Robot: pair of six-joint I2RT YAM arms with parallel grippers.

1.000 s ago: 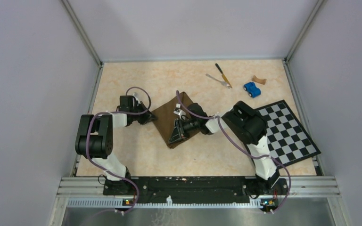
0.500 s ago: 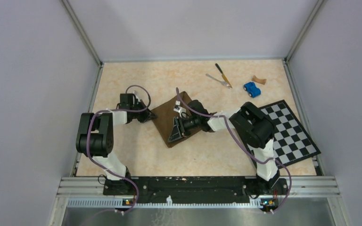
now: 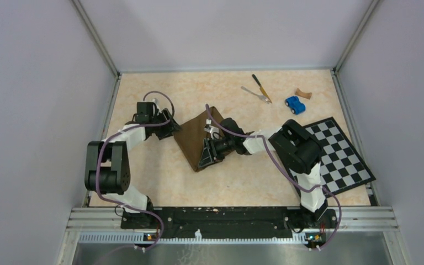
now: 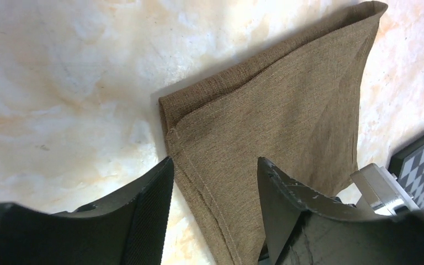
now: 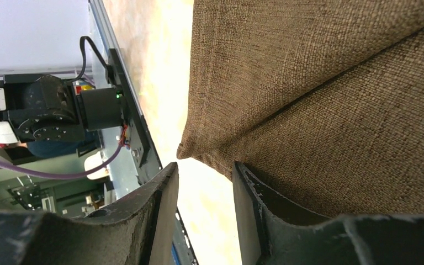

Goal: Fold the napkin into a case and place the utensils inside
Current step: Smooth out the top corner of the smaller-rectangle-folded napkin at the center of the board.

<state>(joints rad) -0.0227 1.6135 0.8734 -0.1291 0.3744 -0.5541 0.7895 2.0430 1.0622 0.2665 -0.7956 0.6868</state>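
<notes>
The dark brown napkin (image 3: 193, 141) lies folded on the table's middle, doubled layers showing along its hem (image 4: 265, 105). My left gripper (image 3: 169, 125) hangs open at the cloth's left corner; in the left wrist view (image 4: 215, 164) the hem runs beneath the gap, ungripped. My right gripper (image 3: 205, 157) rests over the napkin's near end, open (image 5: 204, 167), with bare table between its fingers and the cloth's folded corner (image 5: 186, 150) just past the tips. Far right at the back lie the black-handled knife (image 3: 261, 87) and the silver fork (image 3: 255, 94).
A blue toy car (image 3: 294, 104) and a small tan piece (image 3: 303, 94) sit right of the utensils. The checkered board (image 3: 339, 157) lies at the right beside the right arm. Walls with metal rails enclose the table on three sides.
The left gripper opened, let go of the napkin's left corner and rose a little, staying close by it. The right gripper opened wider over the cloth's near end.
</notes>
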